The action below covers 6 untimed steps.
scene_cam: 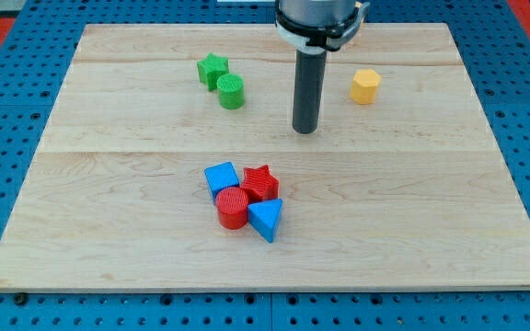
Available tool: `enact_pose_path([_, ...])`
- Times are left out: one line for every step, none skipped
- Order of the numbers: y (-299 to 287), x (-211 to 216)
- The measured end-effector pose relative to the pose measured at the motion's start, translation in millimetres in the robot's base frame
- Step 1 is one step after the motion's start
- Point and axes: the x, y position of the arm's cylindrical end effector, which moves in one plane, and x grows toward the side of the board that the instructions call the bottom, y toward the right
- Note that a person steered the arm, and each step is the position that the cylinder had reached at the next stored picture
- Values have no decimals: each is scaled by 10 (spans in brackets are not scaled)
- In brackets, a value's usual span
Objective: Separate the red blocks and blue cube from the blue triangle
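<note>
A blue cube, a red star, a red cylinder and a blue triangle sit bunched together, touching, at the lower middle of the wooden board. The triangle is at the cluster's lower right, against the star and the cylinder. My tip is above and to the right of the cluster, well apart from every block.
A green star and a green cylinder sit together at the view's top, left of the rod. A yellow block sits at the top right of the rod. The board lies on a blue pegboard.
</note>
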Motion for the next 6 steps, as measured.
enact_pose_path([13,213])
enact_pose_path([-40,607])
enact_pose_path([-317,935])
enact_pose_path([-907,1046])
enact_pose_path([-1398,1046])
enact_pose_path([-1416,1046])
